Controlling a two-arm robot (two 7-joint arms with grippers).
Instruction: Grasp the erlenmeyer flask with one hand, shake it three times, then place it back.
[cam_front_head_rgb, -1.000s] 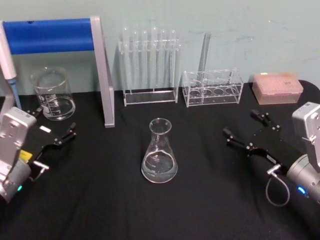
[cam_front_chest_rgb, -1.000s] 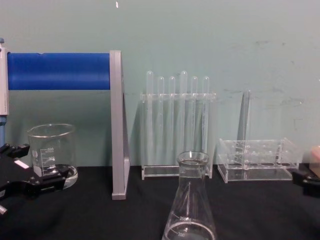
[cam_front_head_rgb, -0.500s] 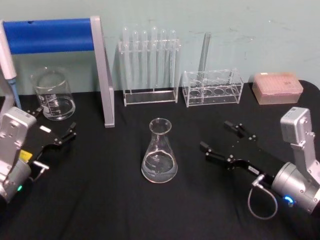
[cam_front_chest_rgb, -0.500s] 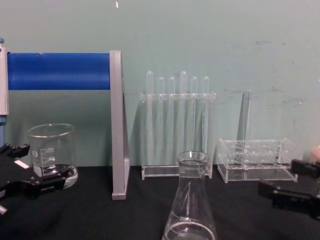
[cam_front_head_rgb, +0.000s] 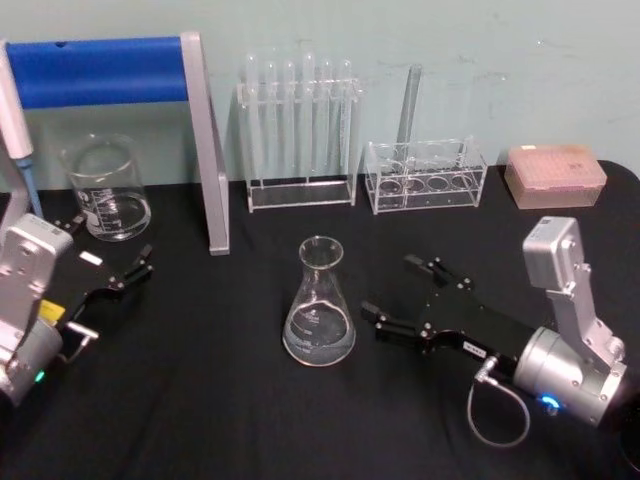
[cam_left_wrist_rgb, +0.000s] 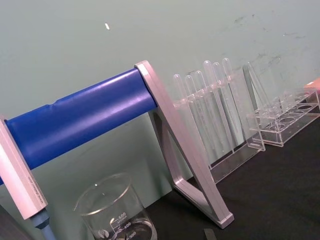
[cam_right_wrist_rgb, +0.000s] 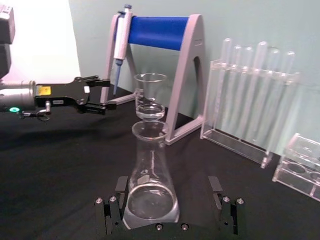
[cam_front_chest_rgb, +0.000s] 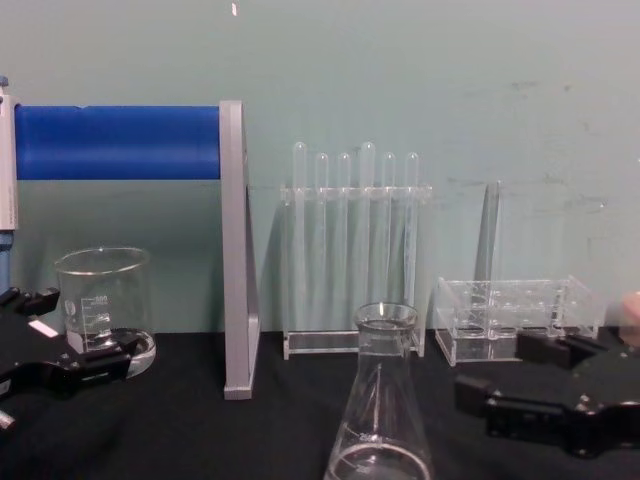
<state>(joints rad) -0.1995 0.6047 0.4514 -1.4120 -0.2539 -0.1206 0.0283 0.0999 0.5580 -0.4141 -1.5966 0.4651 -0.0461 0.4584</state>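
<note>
The erlenmeyer flask (cam_front_head_rgb: 319, 305) stands upright in the middle of the black table, clear glass with a little liquid at its base. My right gripper (cam_front_head_rgb: 390, 288) is open and low over the table just right of it, fingertips a short way from the glass. In the right wrist view the flask (cam_right_wrist_rgb: 150, 175) stands ahead of the gripper (cam_right_wrist_rgb: 168, 184), left of centre between the spread fingers (cam_right_wrist_rgb: 116, 197), not touched. In the chest view the flask (cam_front_chest_rgb: 383, 400) is at bottom centre and the right gripper (cam_front_chest_rgb: 500, 372) to its right. My left gripper (cam_front_head_rgb: 110, 245) rests open at the table's left, by the beaker.
A glass beaker (cam_front_head_rgb: 105, 190) and a blue-barred pipette stand (cam_front_head_rgb: 100, 70) with a pipette (cam_front_head_rgb: 15, 120) stand at back left. Behind the flask are a test tube rack (cam_front_head_rgb: 300, 130), a low clear rack (cam_front_head_rgb: 425, 175) and a pink tip box (cam_front_head_rgb: 555, 175).
My right gripper has travelled left across the table toward the flask, staying open, and now sits close beside it. The left arm and the flask have not moved.
</note>
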